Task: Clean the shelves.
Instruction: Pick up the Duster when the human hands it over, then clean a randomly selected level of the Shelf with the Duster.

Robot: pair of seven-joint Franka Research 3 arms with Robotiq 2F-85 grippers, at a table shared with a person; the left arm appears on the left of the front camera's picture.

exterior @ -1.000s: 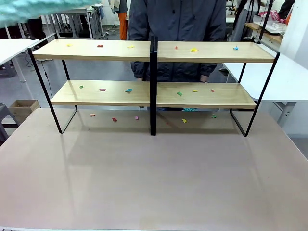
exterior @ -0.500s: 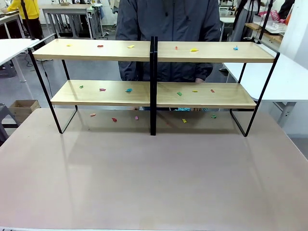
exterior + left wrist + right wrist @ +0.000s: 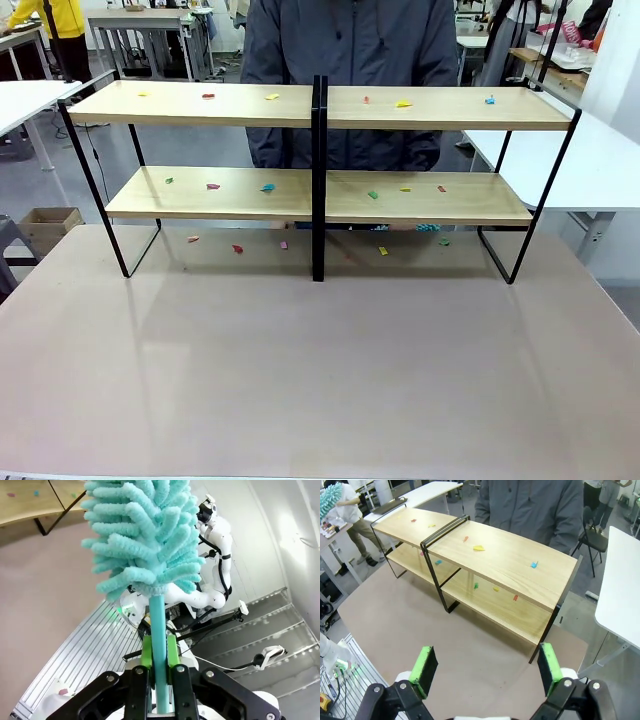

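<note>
The shelves (image 3: 200,104) stand across the far half of the table, two tiers of light-wood boards in a black frame. Small coloured scraps (image 3: 268,187) lie on both tiers and on the table under them. In the left wrist view my left gripper (image 3: 159,652) is shut on the teal handle of a fluffy teal duster (image 3: 145,535), held well away from the shelves (image 3: 25,505), whose end shows at the top left. My right gripper (image 3: 487,667) is open and empty, high above the table and looking down on the shelves (image 3: 510,560).
A person (image 3: 350,40) in a dark jacket stands right behind the shelves. White tables flank the scene at left (image 3: 25,98) and right (image 3: 600,160). The brown table (image 3: 320,370) is bare in front of the shelves. A cardboard box (image 3: 50,222) sits on the floor at left.
The blurred teal duster at the front view's top left a second ago has left that view. The person has shifted slightly behind the shelves.
</note>
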